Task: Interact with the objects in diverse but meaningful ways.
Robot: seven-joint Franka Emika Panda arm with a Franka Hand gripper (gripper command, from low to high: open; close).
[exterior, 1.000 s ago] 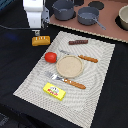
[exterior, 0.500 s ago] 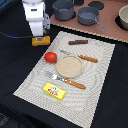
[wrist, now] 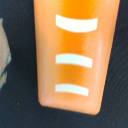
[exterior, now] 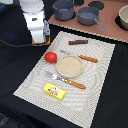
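The orange ridged bread block [wrist: 75,55] fills the wrist view, with three white ridges across it, lying on a black surface. In the exterior view only its edge [exterior: 46,33] shows beside my white gripper [exterior: 38,39], which is low over it, off the placemat's far corner at the exterior view's left. The fingers are hidden, so I cannot tell whether they grip it. A red tomato [exterior: 50,57] sits on the striped placemat [exterior: 95,95] next to a tan plate [exterior: 69,66]. The brown stick [exterior: 78,42] and yellow labelled bar [exterior: 54,91] also lie on the mat.
A knife with an orange handle [exterior: 86,58] and a fork with an orange handle [exterior: 69,80] flank the plate. Two grey pots [exterior: 63,9] [exterior: 88,15] stand on a brown board at the back, one with a long handle.
My gripper has come down toward the bread block and now covers most of it. Nothing else has moved.
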